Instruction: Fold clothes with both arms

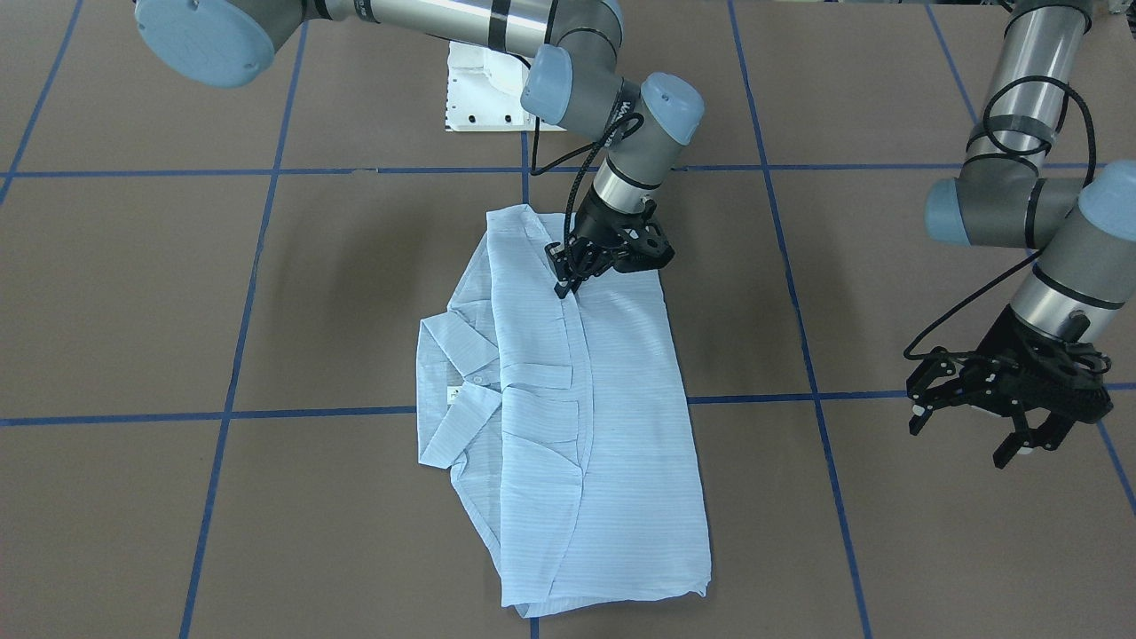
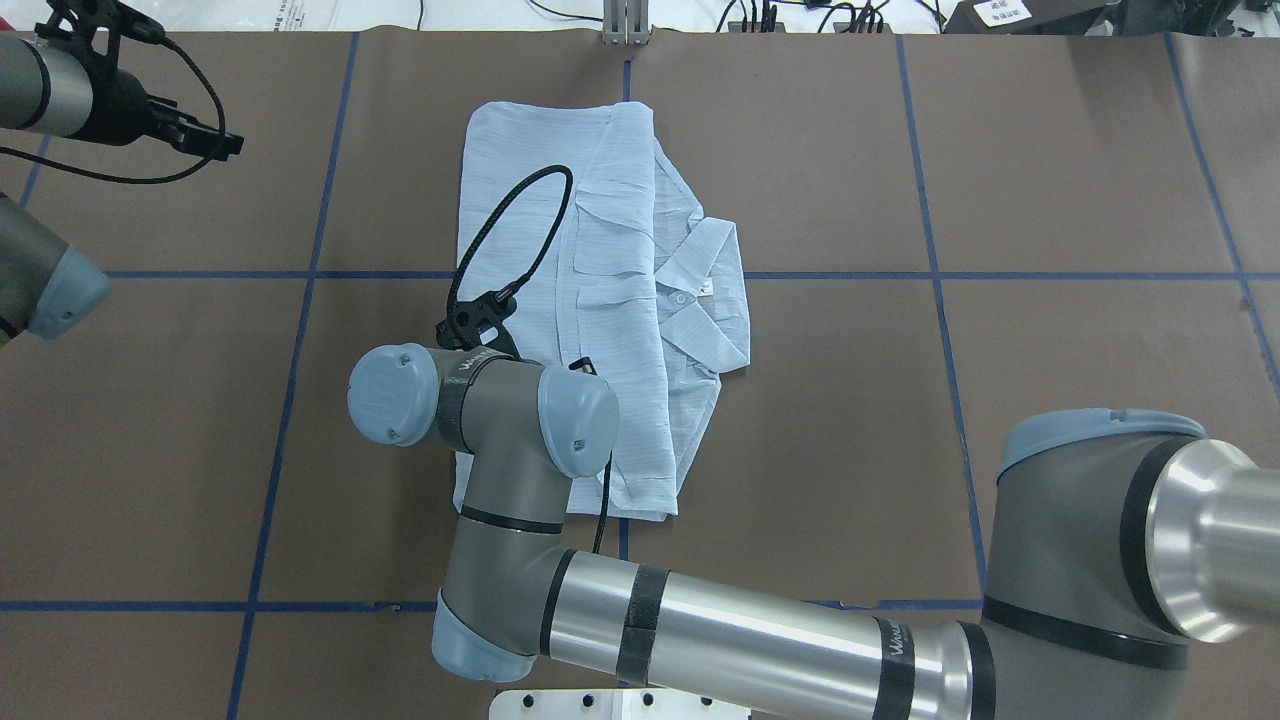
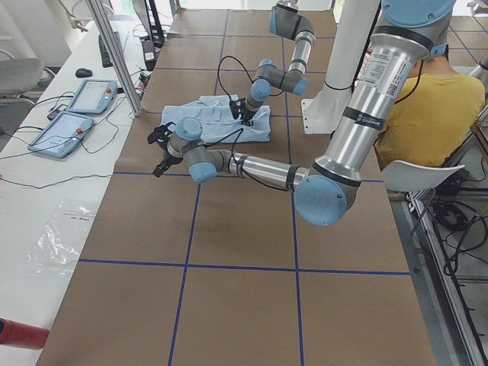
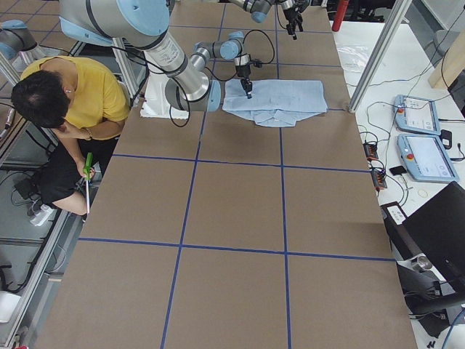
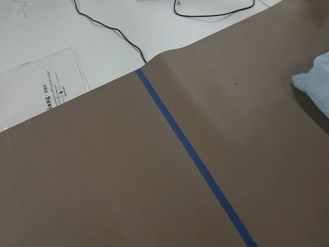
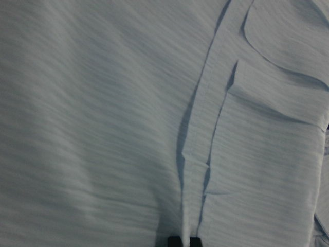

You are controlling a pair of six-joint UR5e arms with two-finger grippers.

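Observation:
The pale-blue striped shirt (image 1: 612, 426) lies folded lengthwise on the brown table, collar (image 1: 457, 346) sticking out to one side; it also shows in the overhead view (image 2: 500, 150). My right gripper (image 1: 565, 286) is down on the shirt's near end, shut on a raised ridge of fabric along the placket. The right wrist view shows its fingertips (image 6: 175, 241) pinching that ridge of the shirt (image 6: 103, 103). My left gripper (image 1: 967, 435) is open and empty, hovering over bare table well off to the side of the shirt. The left wrist view catches only a shirt corner (image 5: 314, 77).
Blue tape lines (image 1: 532, 413) grid the brown table cover. The white mounting base (image 1: 484, 93) stands behind the shirt. A person in yellow (image 4: 80, 94) sits beside the robot. Teach pendants (image 4: 414, 113) and cables lie on the white bench past the table's far edge.

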